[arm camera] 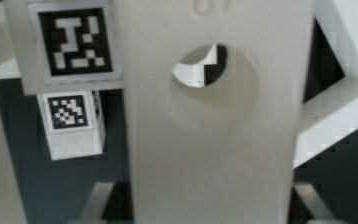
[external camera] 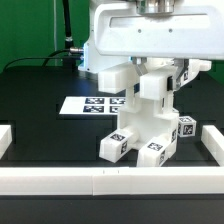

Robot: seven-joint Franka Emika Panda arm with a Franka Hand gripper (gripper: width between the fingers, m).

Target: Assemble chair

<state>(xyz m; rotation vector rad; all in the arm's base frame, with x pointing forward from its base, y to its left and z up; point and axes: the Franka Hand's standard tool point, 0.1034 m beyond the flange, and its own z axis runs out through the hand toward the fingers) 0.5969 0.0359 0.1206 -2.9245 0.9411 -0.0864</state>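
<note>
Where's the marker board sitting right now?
In the exterior view, the marker board lies flat on the black table, behind the chair assembly and toward that view's left, its right end hidden by the parts.

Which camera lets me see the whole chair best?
The exterior view: nearly the whole chair shows, standing on the black table. The wrist view is too close: just one white piece of it with a hole and two tags.

A white chair panel (arm camera: 211,140) with a round hole (arm camera: 202,66) fills the view, two square tags (arm camera: 73,41) beside it.
</note>
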